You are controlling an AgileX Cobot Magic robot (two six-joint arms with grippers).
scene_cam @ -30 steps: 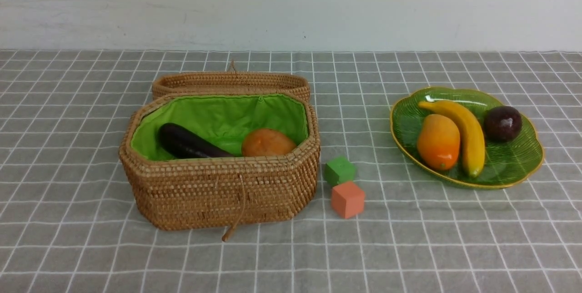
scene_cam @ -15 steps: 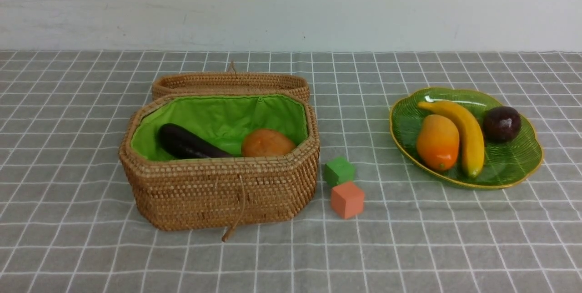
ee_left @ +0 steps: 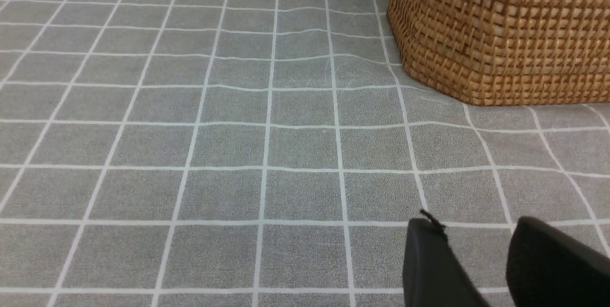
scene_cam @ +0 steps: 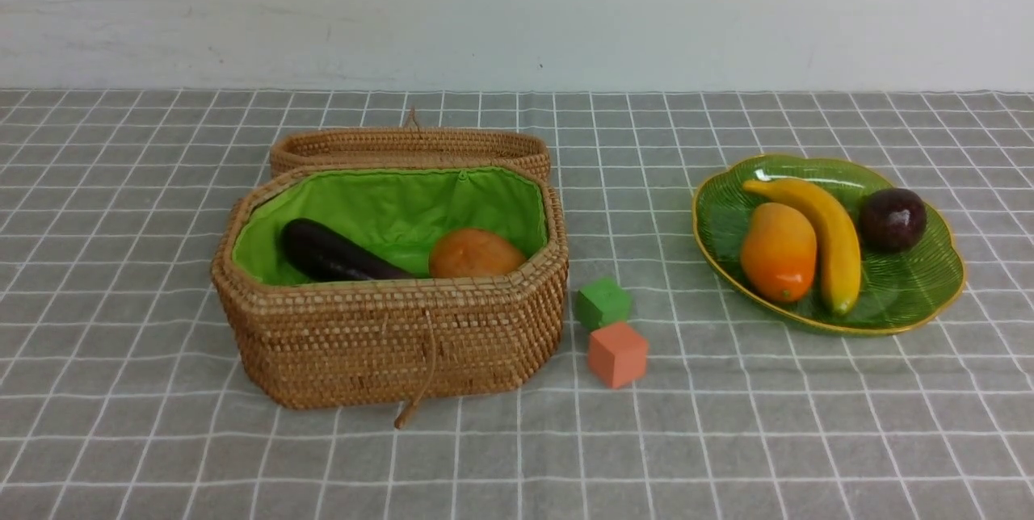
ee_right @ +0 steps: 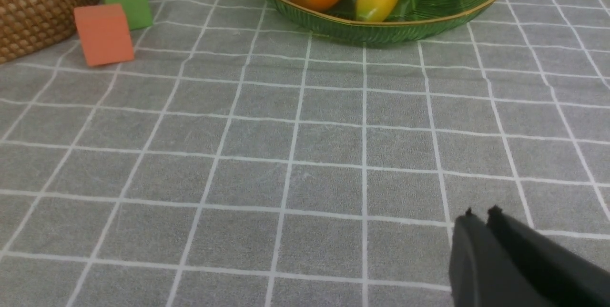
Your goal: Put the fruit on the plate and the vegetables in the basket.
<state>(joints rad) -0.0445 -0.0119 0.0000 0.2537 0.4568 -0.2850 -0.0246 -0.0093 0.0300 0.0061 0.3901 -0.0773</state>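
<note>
Both claws hang empty: left gripper [ee_left: 474, 235] parted, right gripper [ee_right: 481, 216] nearly closed. Since the earlier frame nothing has shifted: eggplant [scene_cam: 335, 255] and potato [scene_cam: 475, 253] remain in the basket [scene_cam: 388, 342] left of centre, banana [scene_cam: 820, 239], mango [scene_cam: 778, 251] and maroon fruit [scene_cam: 893, 219] on the plate [scene_cam: 929, 286] at right.

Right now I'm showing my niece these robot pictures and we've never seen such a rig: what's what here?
It is a two-armed robot sorting toy food on a checked tablecloth. One picture looks forward from between the arms; the others come from a camera on each wrist. The basket holds an eggplant and a potato. The plate carries a mango, banana and dark round fruit. Two cubes sit between them. The left tool is open and empty; the right tool is shut, holding nothing.
</note>
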